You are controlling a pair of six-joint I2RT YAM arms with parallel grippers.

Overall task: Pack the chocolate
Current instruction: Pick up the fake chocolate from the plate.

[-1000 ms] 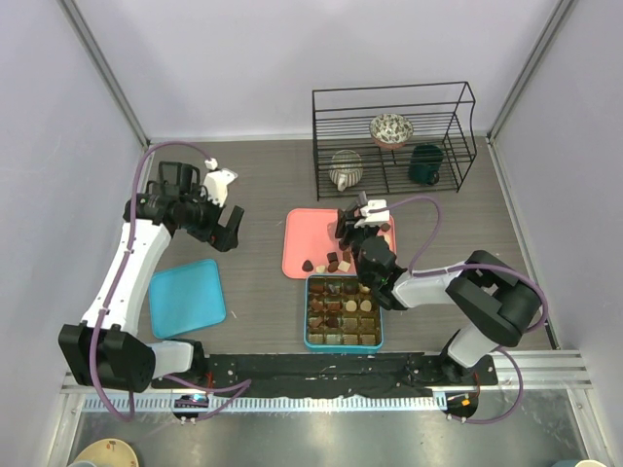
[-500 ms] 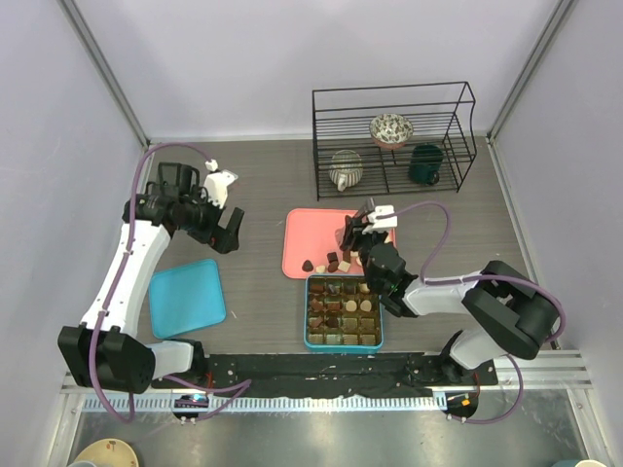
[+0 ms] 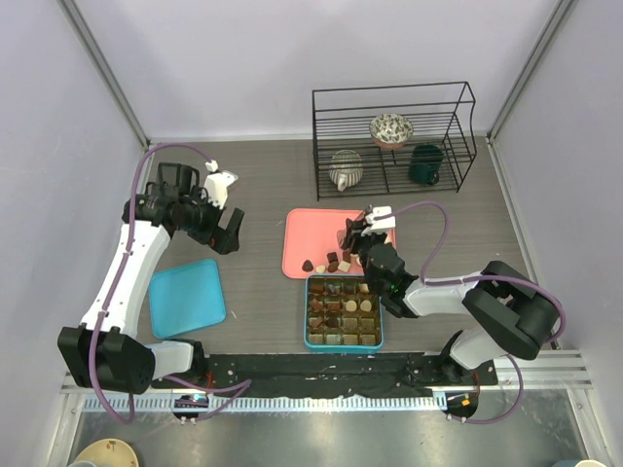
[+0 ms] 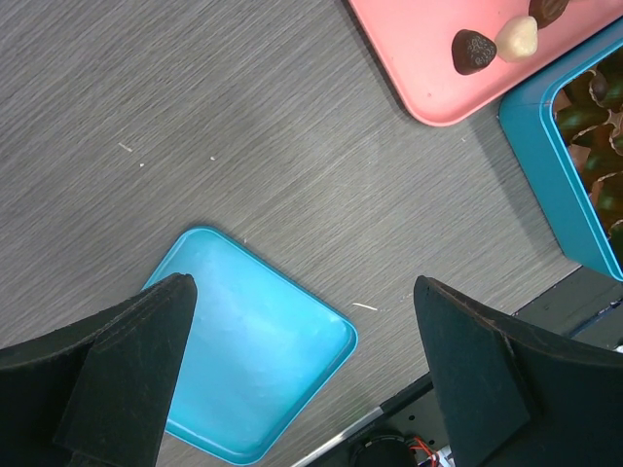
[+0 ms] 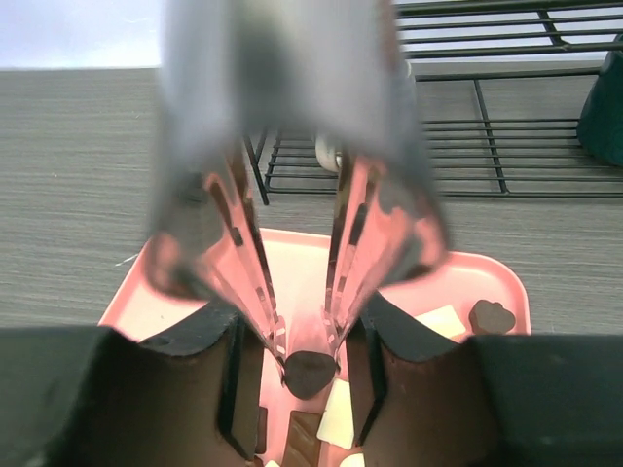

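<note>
Where right claw ends, dark chocolate between its tips

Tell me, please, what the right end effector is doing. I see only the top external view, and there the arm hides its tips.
Observer: In the right wrist view, the right end effector has its tips on both sides of a dark chocolate piece on the pink tray. I cannot tell if they are pinching it.
Operator: Do other pieces lie near it?
Observer: Yes, a cream-white piece lies just beside it, toward the camera.
Operator: And the left end effector?
Observer: The left wrist view shows the left end effector with its fingers wide apart and nothing held between them.
</note>
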